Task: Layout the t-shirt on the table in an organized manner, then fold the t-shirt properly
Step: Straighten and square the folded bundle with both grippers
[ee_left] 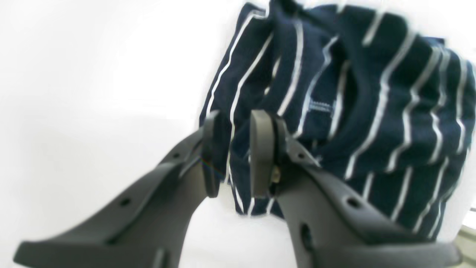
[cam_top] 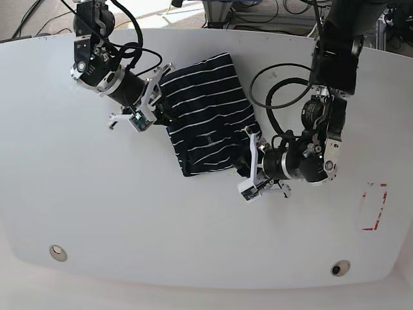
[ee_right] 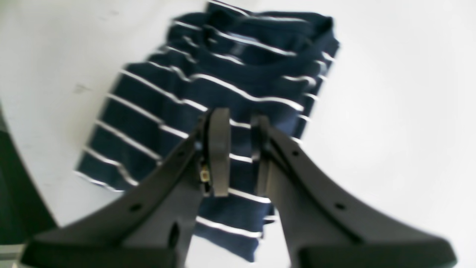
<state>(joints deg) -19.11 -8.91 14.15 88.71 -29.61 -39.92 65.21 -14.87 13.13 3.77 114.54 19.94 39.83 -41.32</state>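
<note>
- Shirt (cam_top: 206, 116): dark navy with thin white stripes, lying on the table (cam_top: 77, 194) toward its far middle, already folded into a compact, rumpled block
- Handling, as I judge it: light, limp cloth; it will sag and slide on the smooth top, so any lift should take all layers at once
- Where to take hold: corners and folded edges, where the layers stack and give my pads something to pinch
- Left gripper (ee_left: 234, 152): jaws narrow, raised above the table by the left edge of the block; the cloth is beyond the fingertips, not between them
- Right gripper (ee_right: 238, 156): jaws nearly together over the striped cloth at the opposite edge; grip or mere hover, I cannot tell
- Containers: none in view; the table bears only a red-outlined mark (cam_top: 373, 206) and two round fittings (cam_top: 57, 252)
</note>
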